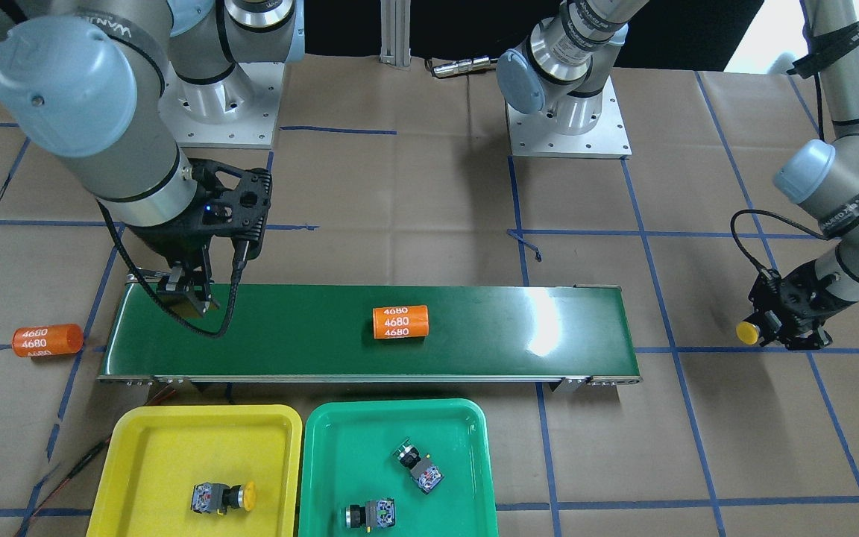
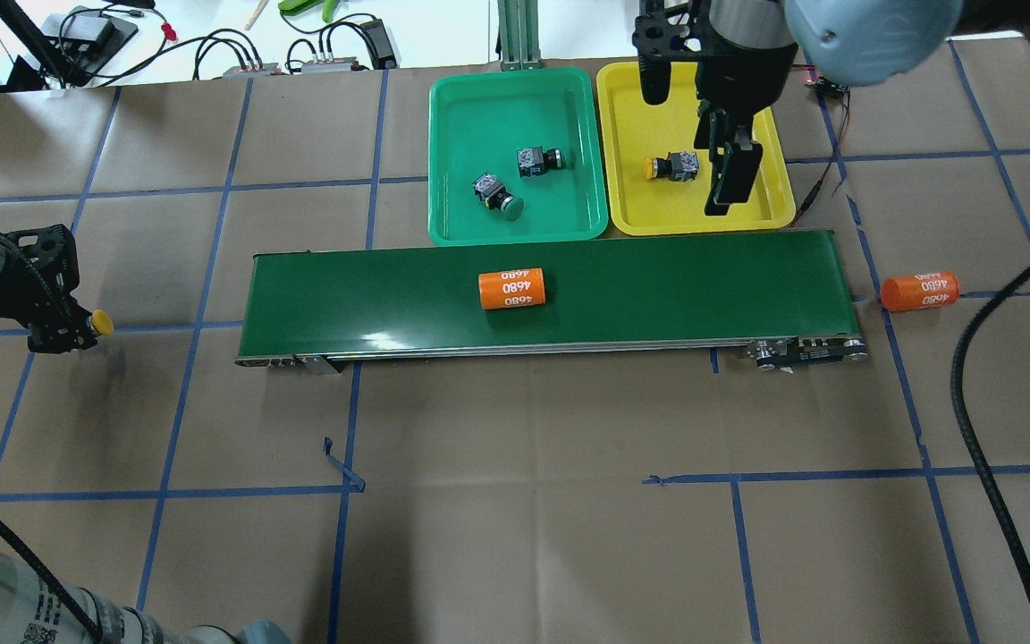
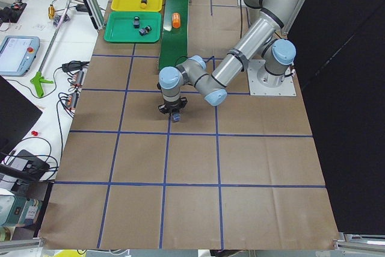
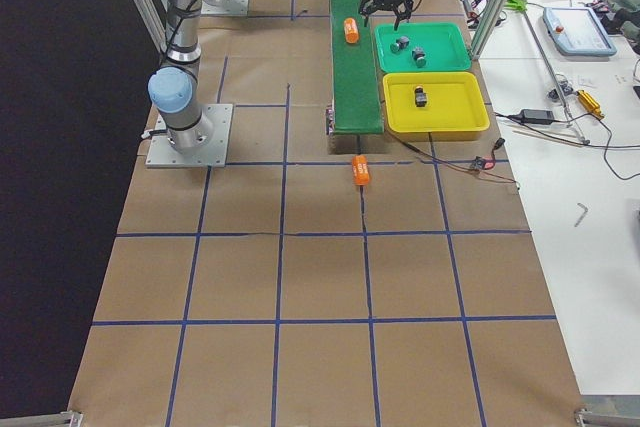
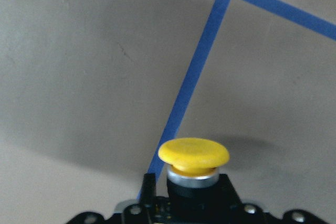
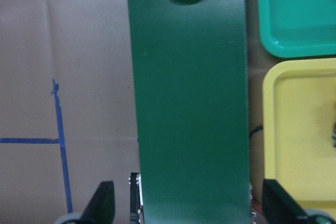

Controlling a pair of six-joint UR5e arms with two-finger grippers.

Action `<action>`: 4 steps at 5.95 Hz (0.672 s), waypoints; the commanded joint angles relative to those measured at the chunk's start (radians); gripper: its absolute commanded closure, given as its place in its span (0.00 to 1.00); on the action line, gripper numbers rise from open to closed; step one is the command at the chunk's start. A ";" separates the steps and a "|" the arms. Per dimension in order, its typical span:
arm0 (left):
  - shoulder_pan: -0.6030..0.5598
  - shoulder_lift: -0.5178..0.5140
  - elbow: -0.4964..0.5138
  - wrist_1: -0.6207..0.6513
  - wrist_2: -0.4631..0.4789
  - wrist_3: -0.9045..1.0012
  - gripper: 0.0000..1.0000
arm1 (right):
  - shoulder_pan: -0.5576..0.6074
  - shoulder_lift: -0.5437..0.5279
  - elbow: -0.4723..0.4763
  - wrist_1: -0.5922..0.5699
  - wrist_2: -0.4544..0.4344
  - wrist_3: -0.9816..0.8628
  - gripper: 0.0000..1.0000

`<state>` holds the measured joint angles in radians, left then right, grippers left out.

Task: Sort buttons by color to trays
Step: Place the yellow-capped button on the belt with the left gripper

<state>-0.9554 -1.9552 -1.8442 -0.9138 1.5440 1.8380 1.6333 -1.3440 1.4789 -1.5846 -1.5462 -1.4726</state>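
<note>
- Long dark-green conveyor belt: my right gripper hangs over its end, spread wide and empty.
- Square yellow plastic tray: well away from my left gripper, beyond that belt.
- Small yellow-domed push-button: clamped in my left gripper by its black body. I judge it light and rigid, with a slick dome, so the blocky body is the hold.

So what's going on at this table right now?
A two-armed robot is sorting push-buttons by colour. The left gripper is shut on a yellow button, far from the trays. The right gripper hangs open over the end of the conveyor belt by the yellow tray. A second yellow button lies in that tray, two green buttons in the green tray.
</note>
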 commanded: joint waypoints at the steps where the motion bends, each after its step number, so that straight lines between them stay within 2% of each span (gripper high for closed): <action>1: -0.230 0.070 0.000 -0.020 0.007 -0.031 0.88 | -0.010 -0.046 0.159 -0.163 0.002 -0.035 0.00; 2: -0.349 0.076 0.002 -0.017 -0.001 -0.036 0.88 | -0.009 -0.047 0.158 -0.166 0.002 -0.032 0.00; 3: -0.409 0.084 0.000 -0.017 -0.001 -0.093 0.88 | -0.007 -0.067 0.159 -0.160 0.000 -0.026 0.00; 4: -0.463 0.066 -0.010 -0.017 -0.008 -0.173 0.87 | -0.007 -0.089 0.156 -0.084 -0.003 -0.026 0.00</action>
<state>-1.3570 -1.8803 -1.8469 -0.9312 1.5413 1.7343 1.6253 -1.4122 1.6358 -1.7205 -1.5468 -1.5002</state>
